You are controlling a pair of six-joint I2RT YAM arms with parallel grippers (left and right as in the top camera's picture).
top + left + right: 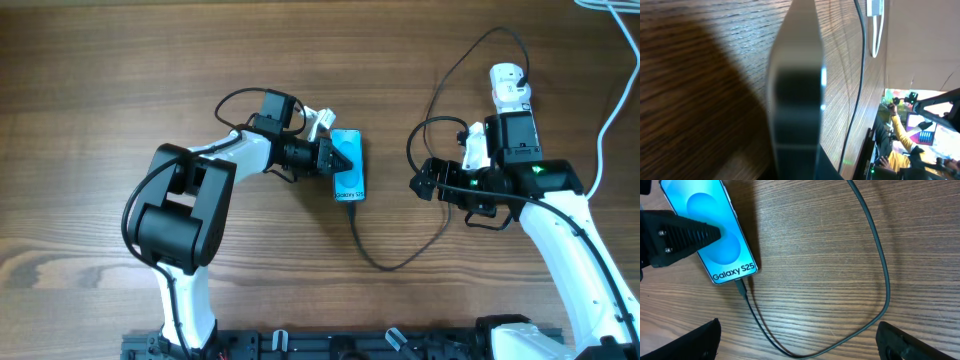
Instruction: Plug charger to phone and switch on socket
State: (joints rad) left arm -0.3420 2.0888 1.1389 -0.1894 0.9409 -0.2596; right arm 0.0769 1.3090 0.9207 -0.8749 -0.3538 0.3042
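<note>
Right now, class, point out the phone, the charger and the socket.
phone [732, 250]: right wrist view, on its screen.
charger [886, 275]: right wrist view, on the cable's bend.
socket [508, 82]: overhead view, on its rounded far end.

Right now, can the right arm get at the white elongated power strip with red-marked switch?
Probably yes: the white power strip lies close behind the arm's wrist, with the left arm far off. But the open right gripper faces the cyan-screened phone, so it must turn first.

2 arms: white links, bulky black joint housings. Left arm [185, 195]: black cable loop [235, 100] behind left gripper [345, 160]; ridged black finger [685, 235], screw heads. Right arm [560, 225]: green light [540, 168] behind right gripper [418, 180].
</note>
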